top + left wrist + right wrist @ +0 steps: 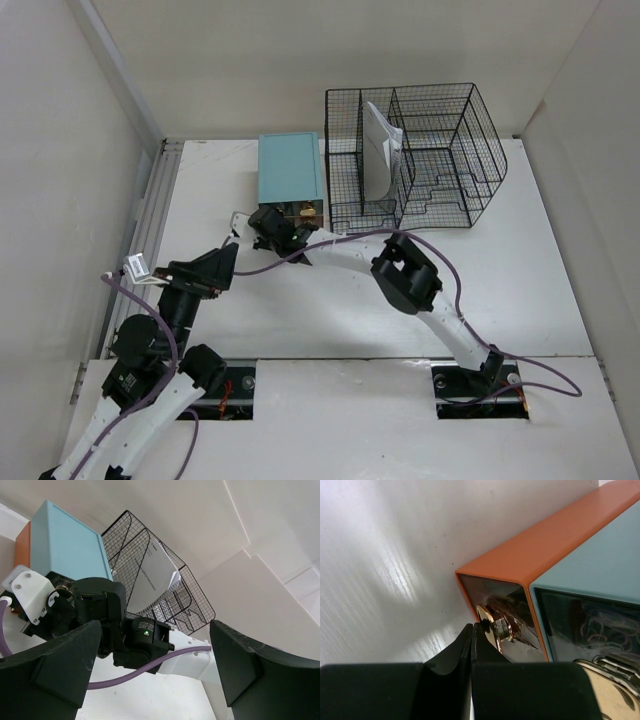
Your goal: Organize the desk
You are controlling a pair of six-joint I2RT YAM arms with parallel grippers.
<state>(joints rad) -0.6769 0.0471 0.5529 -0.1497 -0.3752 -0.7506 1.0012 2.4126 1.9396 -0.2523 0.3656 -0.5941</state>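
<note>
Seemingly late in tidying the desk [560, 290]: paper [380, 150] in rack [490, 150], right gripper [472, 632] pressed together at drawer knob [495, 625], left gripper [215, 268] spread

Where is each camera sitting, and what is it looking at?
Top: above and behind, looking down on the white flat desk, left arm and right arm showing.
Left wrist: behind the open left pincer, facing the teal drawer box and black wire-mesh rack.
Right wrist: behind the shut right pincer, at the box's gold knob.
All share the box.
</note>
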